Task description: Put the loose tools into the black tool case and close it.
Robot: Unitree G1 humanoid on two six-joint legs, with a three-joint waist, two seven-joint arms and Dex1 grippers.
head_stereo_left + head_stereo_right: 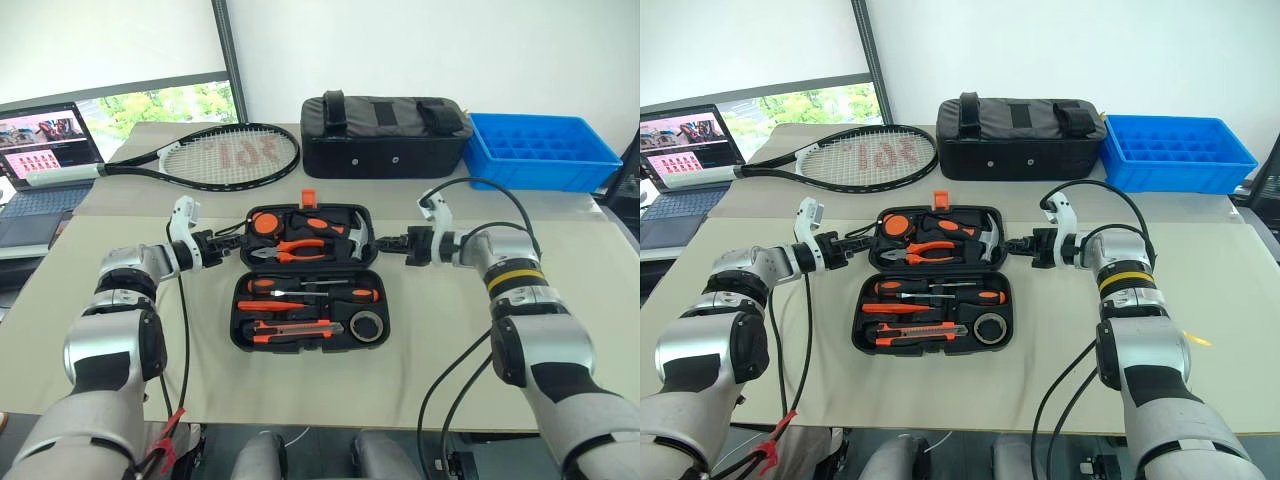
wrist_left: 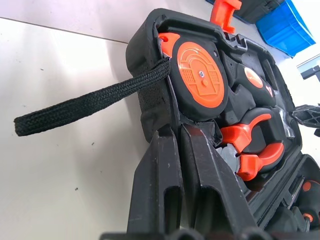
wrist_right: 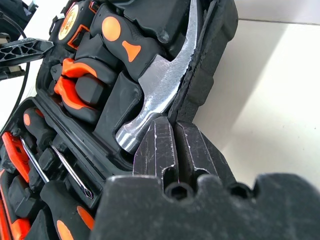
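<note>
The black tool case point(image 1: 236, 312) lies open on the table in front of me, its orange latch point(image 1: 308, 198) on the far edge. The near half holds the utility knife point(image 1: 290, 331), two orange-and-black screwdrivers point(image 1: 345, 296), a thin screwdriver point(image 1: 272, 304) and the tape roll point(image 1: 368, 325). The far half holds a tape measure point(image 2: 197, 75), pliers point(image 1: 296, 250) and a hammer point(image 3: 160, 90). My left gripper point(image 1: 236, 247) is shut on the far half's left rim. At the right rim, beside the hammer head, my right gripper point(image 3: 173, 122) is shut on the edge.
A tennis racket point(image 1: 225, 155) lies at the back left, next to a laptop point(image 1: 45, 145). A black fabric bag point(image 1: 385, 135) and a blue tray point(image 1: 540, 150) stand behind the case. The tape measure's black strap point(image 2: 85, 107) trails out onto the table.
</note>
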